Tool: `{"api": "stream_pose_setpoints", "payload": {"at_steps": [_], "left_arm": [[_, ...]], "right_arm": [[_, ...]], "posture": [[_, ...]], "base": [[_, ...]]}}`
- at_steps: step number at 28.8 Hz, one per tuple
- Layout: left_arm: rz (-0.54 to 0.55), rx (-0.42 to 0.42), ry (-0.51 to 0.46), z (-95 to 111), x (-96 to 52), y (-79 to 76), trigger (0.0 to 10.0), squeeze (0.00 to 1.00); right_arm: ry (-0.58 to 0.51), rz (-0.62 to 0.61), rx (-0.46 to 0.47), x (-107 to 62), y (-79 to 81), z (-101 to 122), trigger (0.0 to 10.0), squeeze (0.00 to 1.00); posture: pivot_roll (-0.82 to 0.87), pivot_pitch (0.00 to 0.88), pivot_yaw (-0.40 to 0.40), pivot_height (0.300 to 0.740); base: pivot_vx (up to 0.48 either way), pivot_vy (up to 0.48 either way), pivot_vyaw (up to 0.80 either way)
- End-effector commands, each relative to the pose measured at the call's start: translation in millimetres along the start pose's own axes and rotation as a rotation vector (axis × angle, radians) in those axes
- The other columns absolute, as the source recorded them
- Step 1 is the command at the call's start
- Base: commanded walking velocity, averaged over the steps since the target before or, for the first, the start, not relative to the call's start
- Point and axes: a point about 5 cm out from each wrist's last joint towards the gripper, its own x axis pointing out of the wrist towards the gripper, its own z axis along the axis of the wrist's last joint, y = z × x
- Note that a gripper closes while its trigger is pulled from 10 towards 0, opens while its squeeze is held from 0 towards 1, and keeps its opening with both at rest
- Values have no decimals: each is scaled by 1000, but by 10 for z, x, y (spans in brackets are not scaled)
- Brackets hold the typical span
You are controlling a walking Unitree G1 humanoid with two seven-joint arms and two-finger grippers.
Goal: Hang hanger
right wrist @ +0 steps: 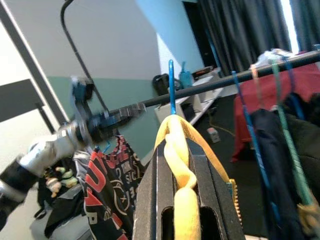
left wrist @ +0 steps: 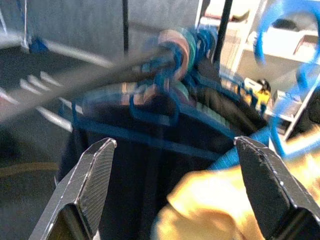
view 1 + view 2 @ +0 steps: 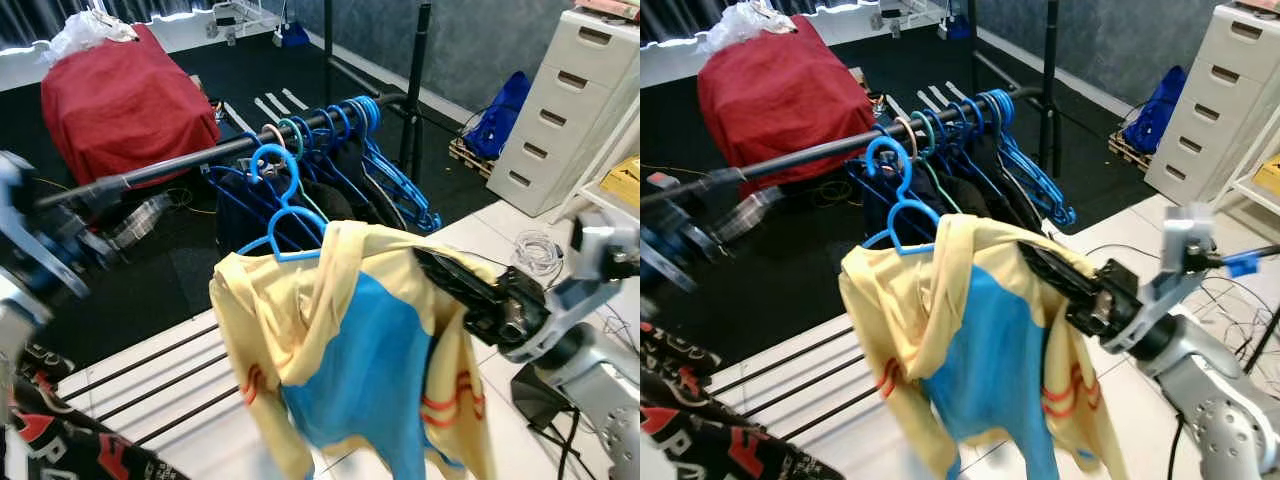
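Observation:
A blue hanger (image 3: 287,218) carries a yellow and blue shirt (image 3: 350,370). Its hook (image 3: 271,160) is in front of the black clothes rail (image 3: 190,160), clear of it. My right gripper (image 3: 437,268) is shut on the shirt's shoulder over the hanger arm, and the right wrist view shows yellow cloth pinched between the fingers (image 1: 200,200). My left gripper (image 2: 175,142) is open close to the rail, left of the hook, and its arm (image 3: 35,255) is blurred. Several blue hangers (image 3: 350,120) with dark clothes hang further along the rail.
The rack's upright pole (image 3: 415,80) stands behind the hangers. A red-covered block (image 3: 125,95) lies at the back left, white drawers (image 3: 570,110) and a blue bag (image 3: 505,110) at the right. A black and red garment (image 3: 70,440) lies at the lower left, cables (image 3: 535,250) on the floor.

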Motion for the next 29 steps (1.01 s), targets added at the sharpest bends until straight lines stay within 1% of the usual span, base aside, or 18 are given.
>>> {"api": "stream_pose_setpoints", "payload": {"at_steps": [1, 2, 3, 5, 8, 9, 10, 11, 13, 16, 17, 18, 19, 24, 26, 27, 28, 29], "left_arm": [[-8, -14, 14, -60, -38, -38, 10000, 0], [-25, -37, 8, -77, -32, -77, 10000, 0], [-25, -37, 8, -77, -32, -77, 10000, 0], [-104, -101, -20, -66, 7, -212, 10000, 0], [-127, -118, -30, -49, 19, -244, 10000, 0], [-153, -133, -40, -26, 28, -273, 10000, 0], [-171, -143, -48, -6, 31, -293, 10000, 0], [-171, -143, -48, -6, 31, -293, 10000, 0], [-202, -166, -72, 28, 32, -349, 10000, 0], [-220, -182, -85, 39, 35, -392, 10000, 0], [-242, -192, -89, 34, 38, -443, 10000, 0], [-242, -192, -89, 34, 38, -443, 10000, 0], [-266, -198, -83, 23, 36, -492, 10000, 0], [-284, -202, -76, 12, 28, -524, 10000, 0], [-294, -202, -66, 12, 17, -539, 10000, 0], [-305, -201, -56, 20, 0, -538, 10000, 0], [-305, -201, -56, 20, 0, -538, 10000, 0], [-310, -200, -47, 30, -16, -527, 10000, 0]], "right_arm": [[-32, 55, -6, 42, 68, 33, 10000, 0], [-31, 70, 2, 39, 84, 31, 10000, 0], [-31, 70, 2, 39, 84, 31, 10000, 0], [-19, 173, 44, 33, 200, 37, 10000, 0], [-18, 206, 57, 34, 236, 43, 10000, 0], [-19, 244, 69, 37, 276, 53, 10000, 0], [-19, 270, 80, 36, 303, 56, 10000, 0], [-19, 270, 80, 36, 303, 56, 10000, 0], [-21, 305, 95, 28, 339, 55, 10000, 0], [-23, 307, 96, 26, 340, 51, 10000, 0], [-30, 306, 96, 29, 335, 51, 10000, 0], [-30, 306, 96, 29, 335, 51, 10000, 0], [-37, 297, 86, 29, 320, 59, 10000, 0], [-41, 288, 76, 25, 306, 70, 10000, 0], [-53, 270, 60, 9, 277, 106, 10000, 0], [-81, 257, 41, -7, 252, 173, 10000, 0], [-81, 257, 41, -7, 252, 173, 10000, 0], [-117, 239, 28, -19, 219, 249, 10000, 0]], "posture": [[-65, 125, 66, 740], [-65, 125, 66, 740], [-65, 125, 66, 740], [-64, 123, 66, 740], [-63, 126, 66, 740], [-63, 136, 68, 740], [-61, 131, 67, 740], [-61, 131, 67, 740], [-59, 117, 66, 740], [-57, 117, 66, 740], [-56, 115, 64, 740], [-56, 115, 64, 740], [-56, 115, 64, 740], [-56, 114, 68, 740], [-56, 115, 69, 740], [-54, 115, 74, 740], [-54, 115, 74, 740], [-55, 116, 75, 740]], "base": [[0, 0, 794], [0, 0, 794], [0, 0, 794], [0, 0, 794], [0, 0, 794], [0, 0, 794], [0, 0, 794], [0, 0, 794], [0, 0, 794], [0, 0, 794], [0, 0, 794], [0, 0, 794], [0, 0, 794], [0, 0, 794], [0, 0, 794], [0, 0, 788], [0, 0, 788], [0, 0, 0]]}}
